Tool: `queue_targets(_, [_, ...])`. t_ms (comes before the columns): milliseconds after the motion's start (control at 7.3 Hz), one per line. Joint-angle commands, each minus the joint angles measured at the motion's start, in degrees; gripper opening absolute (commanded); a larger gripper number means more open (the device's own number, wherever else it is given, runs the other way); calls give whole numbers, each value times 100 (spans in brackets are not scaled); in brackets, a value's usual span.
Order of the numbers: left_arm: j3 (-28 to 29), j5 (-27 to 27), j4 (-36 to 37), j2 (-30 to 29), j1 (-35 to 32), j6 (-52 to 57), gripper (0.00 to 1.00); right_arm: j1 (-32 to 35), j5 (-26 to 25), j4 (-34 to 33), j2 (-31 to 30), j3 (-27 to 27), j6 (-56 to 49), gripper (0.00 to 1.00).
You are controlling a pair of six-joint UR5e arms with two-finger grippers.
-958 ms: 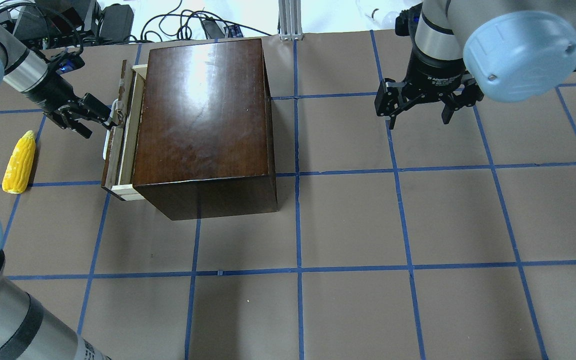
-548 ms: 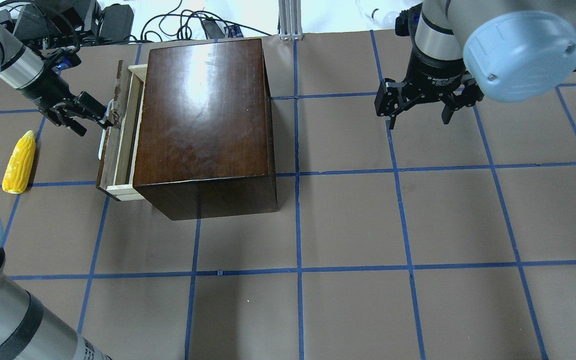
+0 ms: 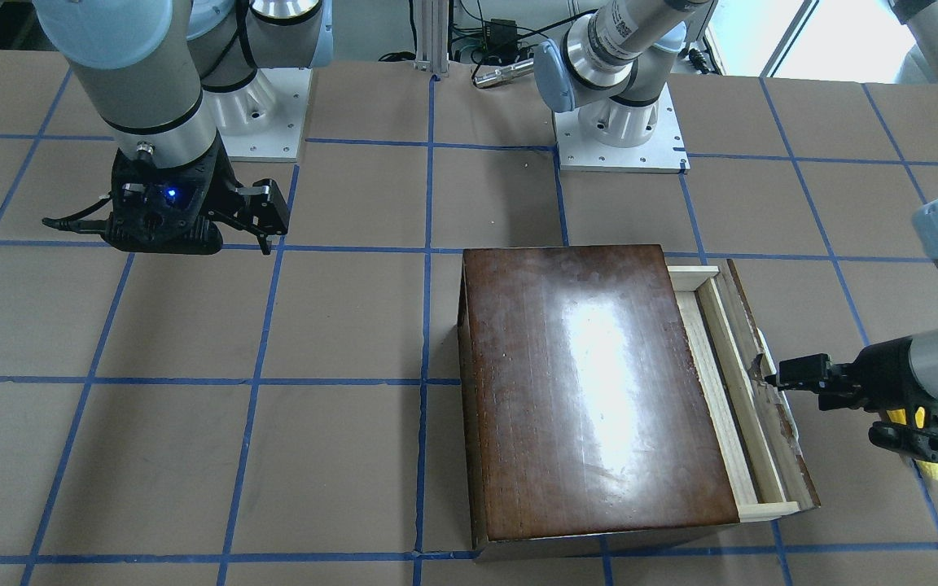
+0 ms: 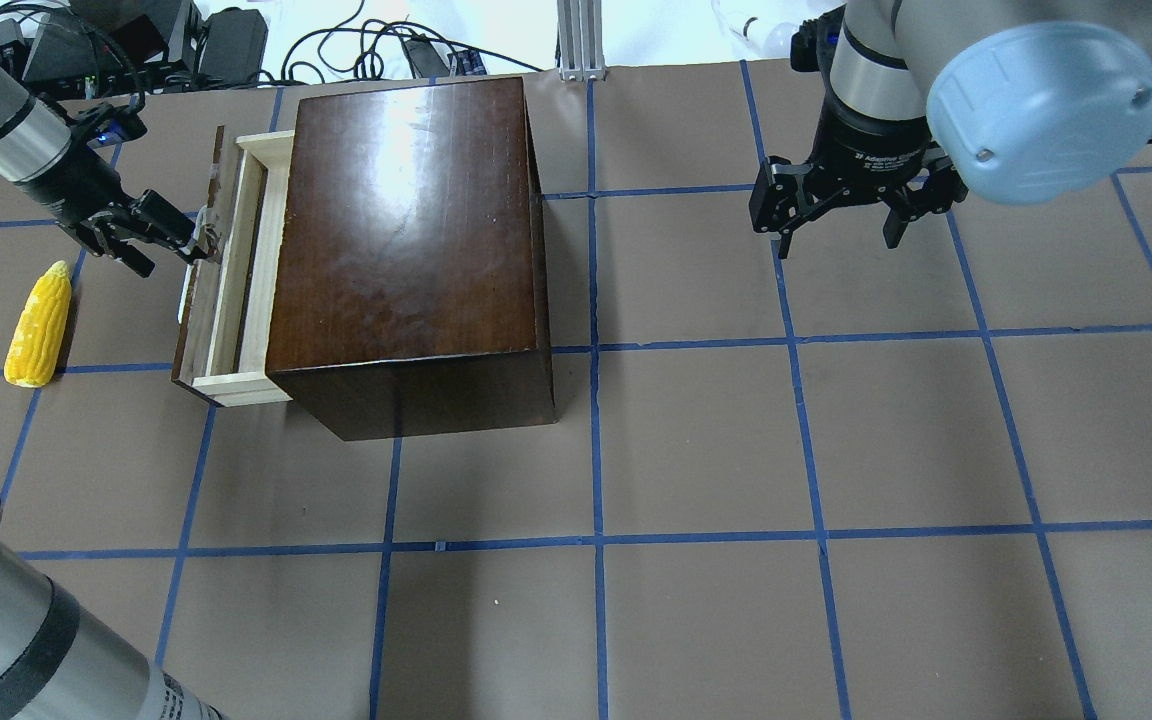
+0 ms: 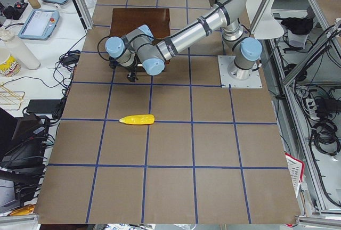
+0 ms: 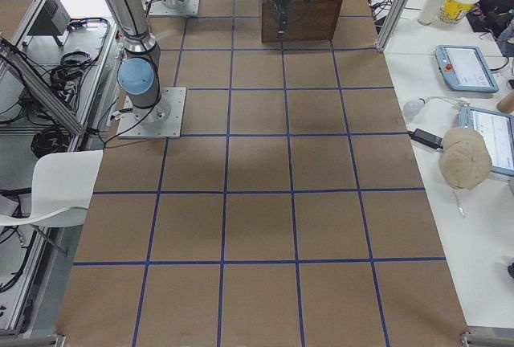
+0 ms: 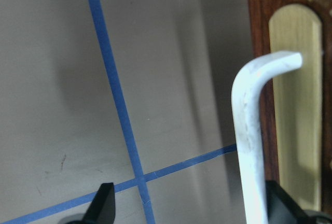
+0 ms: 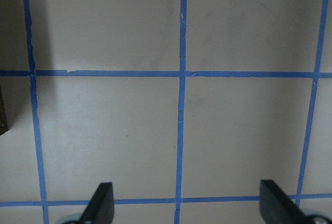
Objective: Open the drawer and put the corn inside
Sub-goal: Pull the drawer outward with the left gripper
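Partly open drawer point(image 4: 227, 292), corn point(image 4: 38, 325) outside

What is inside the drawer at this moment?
The pulled-out strip of the drawer shows only bare pale wood; no item is visible there. The rest is hidden under the box. The corn lies outside it.

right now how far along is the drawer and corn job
Done: the drawer is partly out of the box, its pale tray showing. In hand: the open left tool has the white handle between its fingers, close against one. Left: the corn lies on the table, apart from the drawer, ungrasped, and must go inside. The right tool hangs open, empty.
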Motion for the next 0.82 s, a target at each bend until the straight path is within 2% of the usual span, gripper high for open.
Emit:
queue_targets(0, [124, 12, -29, -31, 26, 29, 100, 0, 0, 2, -7, 0, 0, 100])
queue_targets(685, [256, 100, -21, -155, 202, 407, 100, 0, 0, 2, -7, 0, 0, 100])
